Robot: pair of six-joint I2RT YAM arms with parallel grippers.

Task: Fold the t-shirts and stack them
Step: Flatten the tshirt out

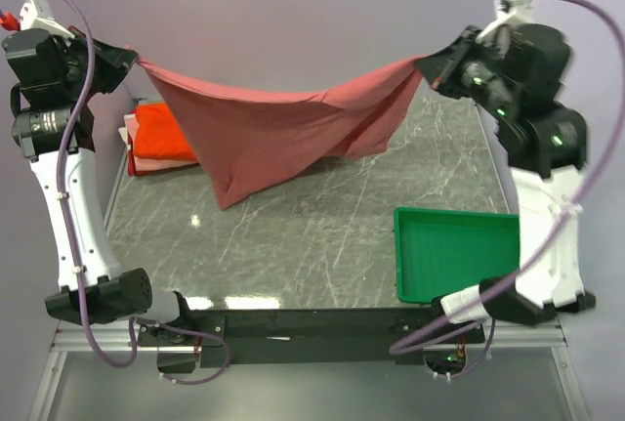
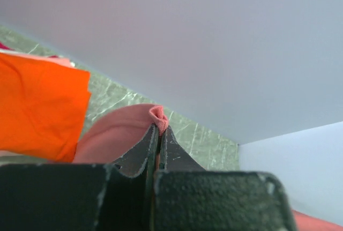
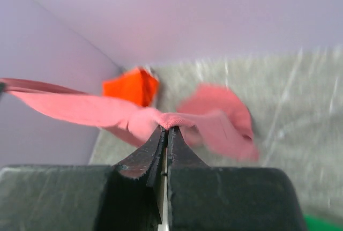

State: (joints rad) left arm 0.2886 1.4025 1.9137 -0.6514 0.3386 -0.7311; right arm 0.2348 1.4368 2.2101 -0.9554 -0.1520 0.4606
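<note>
Partly behind the airborne salmon t-shirt [image 1: 283, 138], the orange t-shirt [image 1: 161, 136].

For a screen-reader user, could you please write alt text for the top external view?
The left gripper and right gripper each pinch an end of a brick-red t-shirt sagging between them over the table. An orange t-shirt lies far left, a green tray near right.

Brick-red t-shirt [image 1: 273, 133] stretched aloft, sagging mid-air, folded orange t-shirt [image 1: 161, 133] far-left on tabletop
</note>
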